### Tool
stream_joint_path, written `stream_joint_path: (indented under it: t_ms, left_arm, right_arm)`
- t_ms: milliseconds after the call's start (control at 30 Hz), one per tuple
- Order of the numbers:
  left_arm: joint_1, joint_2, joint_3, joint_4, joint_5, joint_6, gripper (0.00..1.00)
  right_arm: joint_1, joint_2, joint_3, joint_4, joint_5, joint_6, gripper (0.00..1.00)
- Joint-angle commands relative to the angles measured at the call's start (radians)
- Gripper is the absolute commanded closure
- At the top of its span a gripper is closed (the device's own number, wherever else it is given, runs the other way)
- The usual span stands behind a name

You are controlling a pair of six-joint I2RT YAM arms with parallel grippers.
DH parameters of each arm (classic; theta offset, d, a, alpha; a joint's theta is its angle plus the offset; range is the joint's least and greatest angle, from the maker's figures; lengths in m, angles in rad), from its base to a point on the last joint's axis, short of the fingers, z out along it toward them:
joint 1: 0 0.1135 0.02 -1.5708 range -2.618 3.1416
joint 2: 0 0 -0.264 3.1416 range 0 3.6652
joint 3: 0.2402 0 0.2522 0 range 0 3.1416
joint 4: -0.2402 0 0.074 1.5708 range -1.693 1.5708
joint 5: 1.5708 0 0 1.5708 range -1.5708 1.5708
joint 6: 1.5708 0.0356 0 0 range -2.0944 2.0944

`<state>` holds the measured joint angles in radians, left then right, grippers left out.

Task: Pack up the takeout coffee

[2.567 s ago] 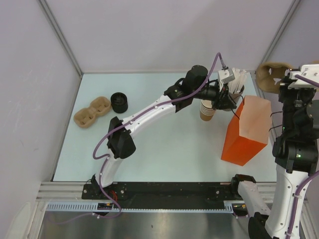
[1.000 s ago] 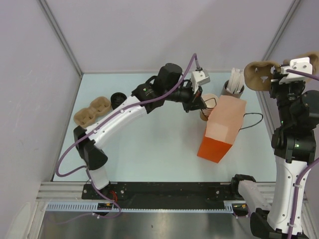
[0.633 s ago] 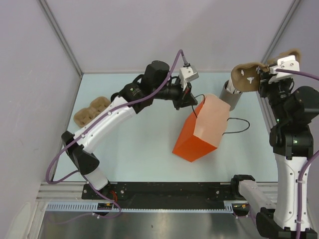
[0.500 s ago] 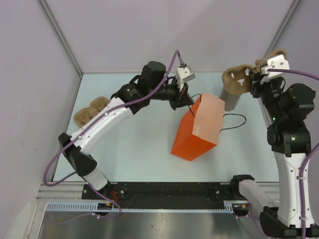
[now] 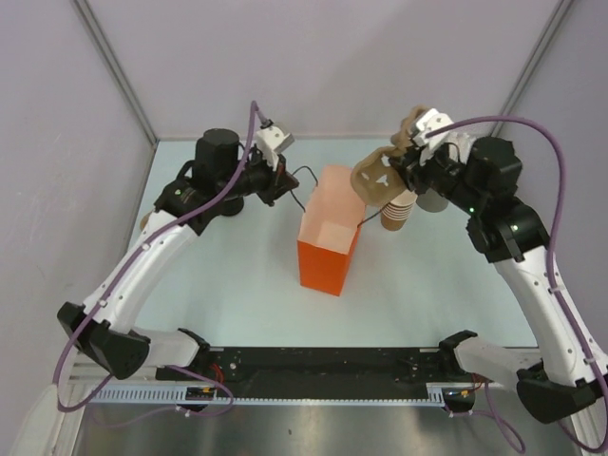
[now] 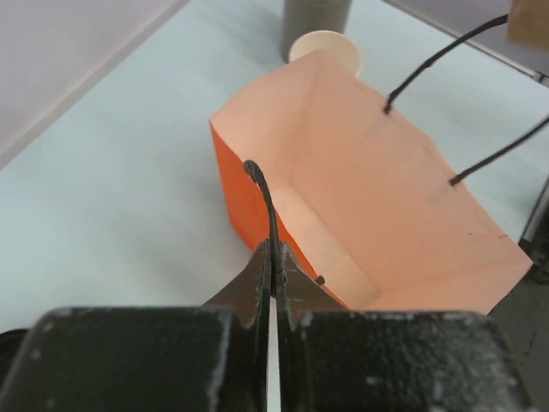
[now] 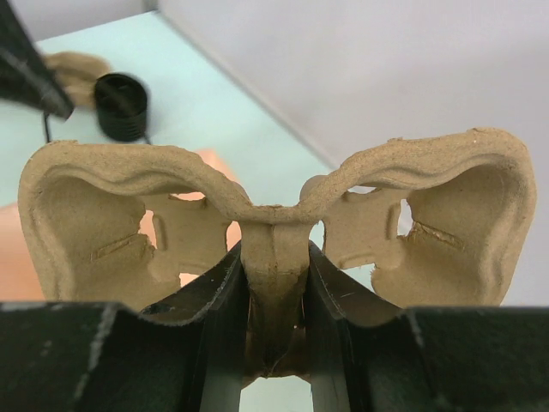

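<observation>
An orange paper bag [image 5: 328,237] stands open mid-table, its pale inside in the left wrist view [image 6: 377,197]. My left gripper [image 5: 285,180] is shut on the bag's near black handle [image 6: 266,202], left of the bag. My right gripper [image 5: 401,169] is shut on the centre web of a brown pulp two-cup carrier [image 5: 375,180], held in the air at the bag's far right corner; the grip shows in the right wrist view [image 7: 274,283]. A black lid stack [image 7: 120,107] sits far left. I cannot pick out a single tan cup apart from the stack.
A stack of tan cups [image 5: 396,214] stands right of the bag, next to a grey cylinder [image 5: 434,199]; both show in the left wrist view, the cups [image 6: 326,47] and the cylinder [image 6: 316,21]. A second pulp carrier [image 7: 73,73] lies near the lids.
My left gripper has pulled the bag by its handle from the right side to mid-table. My right arm has swung left with the carrier, down to the bag's mouth.
</observation>
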<state>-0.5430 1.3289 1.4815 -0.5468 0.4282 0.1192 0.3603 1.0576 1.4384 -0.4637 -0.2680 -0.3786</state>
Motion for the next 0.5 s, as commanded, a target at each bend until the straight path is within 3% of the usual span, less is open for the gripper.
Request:
stream_joint_path:
  t_ms: [0,233,300,467]
  left_arm:
    - [0.029,-0.08,-0.02,0.068,-0.052,0.033,0.99]
    - [0.031,-0.045,0.065,0.025,-0.066,0.056,0.97]
    - [0.031,-0.045,0.05,0.027,-0.059,0.066,0.93]
    - [0.035,-0.054,-0.01,0.051,-0.065,0.076,0.94]
  right_arm:
    - [0.126,0.064,0.063,-0.023,-0.017,-0.008,0.67]
    - [0.224,0.209,0.215,-0.078,-0.046,0.007,0.67]
    - [0.233,0.252,0.263,-0.104,-0.069,-0.022,0.67]
    - [0.235,0.323,0.295,-0.116,-0.08,-0.092,0.68]
